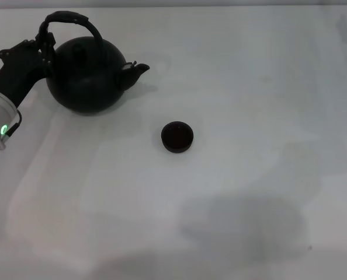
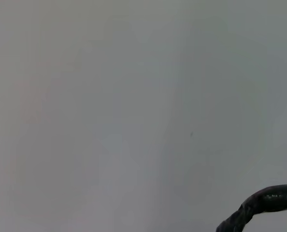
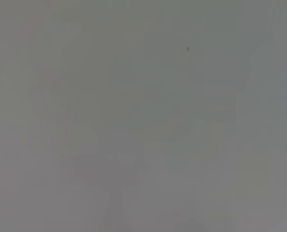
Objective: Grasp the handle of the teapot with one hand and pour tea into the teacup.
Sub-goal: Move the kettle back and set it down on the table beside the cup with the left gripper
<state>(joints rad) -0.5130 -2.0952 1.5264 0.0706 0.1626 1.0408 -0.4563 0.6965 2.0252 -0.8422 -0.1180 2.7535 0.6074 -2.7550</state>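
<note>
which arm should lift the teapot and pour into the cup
Left. The left gripper is already at the handle of the teapot, spout facing the teacup. The right arm is out of view.

**Right wrist: bare surface only**

The right wrist view shows nothing but a plain, pale grey bench (image 3: 143, 145) surface, faintly mottled with soft shadow. One tiny dark speck (image 3: 188, 48) sits on it. No fingers show here.

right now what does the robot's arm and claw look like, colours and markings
Only the left arm shows, in the head view: a white cylindrical segment with a small glowing green light, then a matte black wrist section leading to a black, angular left claw. No cables or printed markings are visible. The right arm is out of view.
</note>
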